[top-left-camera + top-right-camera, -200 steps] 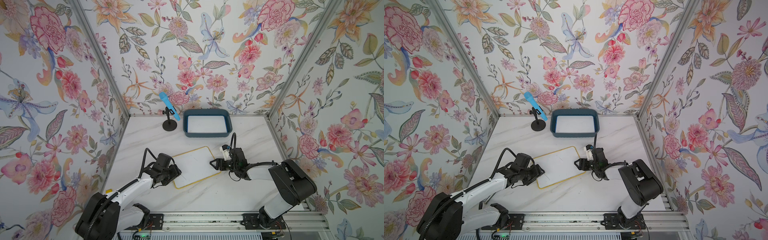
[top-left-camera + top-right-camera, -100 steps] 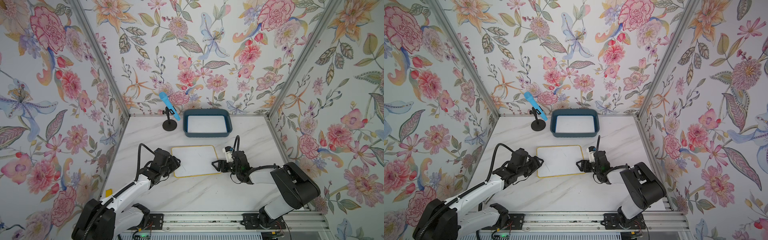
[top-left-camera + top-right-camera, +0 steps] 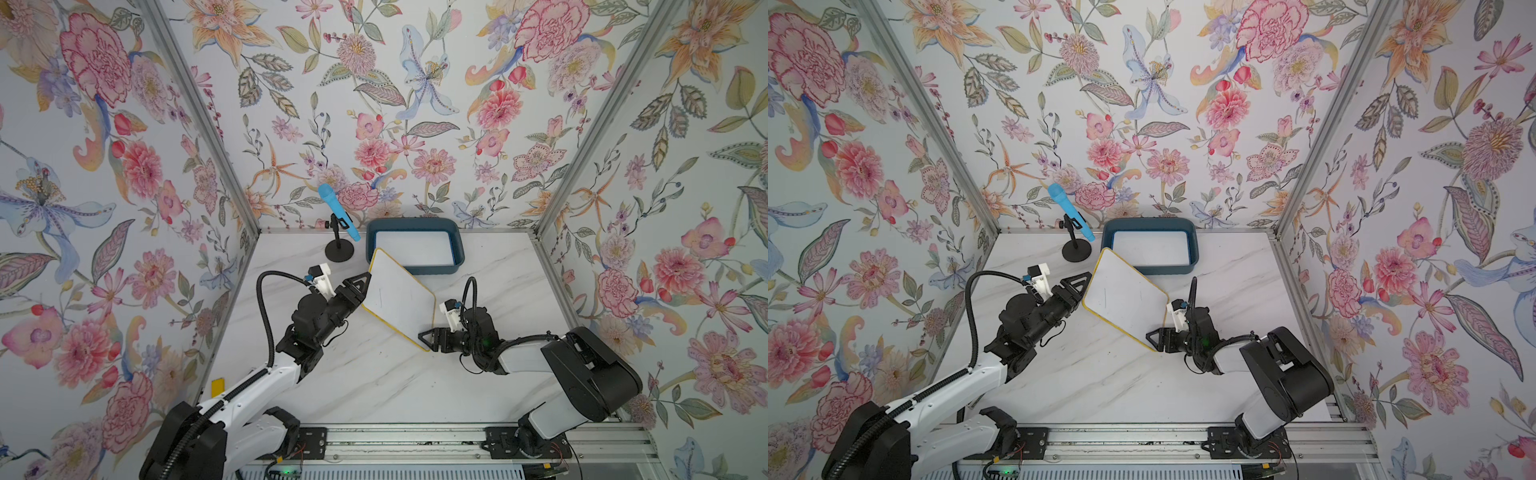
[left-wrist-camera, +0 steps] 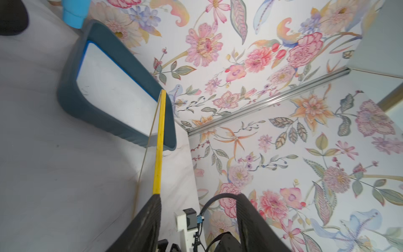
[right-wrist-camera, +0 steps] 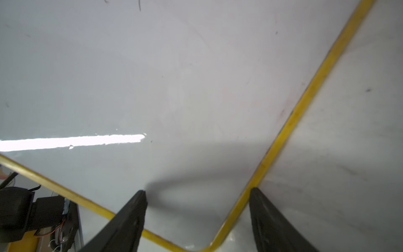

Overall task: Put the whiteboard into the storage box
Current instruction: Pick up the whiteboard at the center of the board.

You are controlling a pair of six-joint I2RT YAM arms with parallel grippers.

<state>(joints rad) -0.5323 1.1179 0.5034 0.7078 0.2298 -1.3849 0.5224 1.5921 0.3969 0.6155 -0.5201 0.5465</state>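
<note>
The whiteboard has a yellow frame. It is turned cornerwise at mid-table, and its far corner overlaps the near left rim of the storage box, a dark teal tray at the back wall. My left gripper is open at the board's left edge. In the left wrist view one finger touches the yellow edge, seen end-on, and the other stands well apart. My right gripper is open and straddles the board's near corner.
Inside the storage box lies a white board with a blue frame. A blue microphone on a black round stand is just left of the box. Flowered walls close in the left, back and right sides.
The whiteboard has turned and shifted toward the box, so its far corner now overlaps the rim. The left arm followed it forward with its jaws narrowing. The right gripper now sits at the near corner.
</note>
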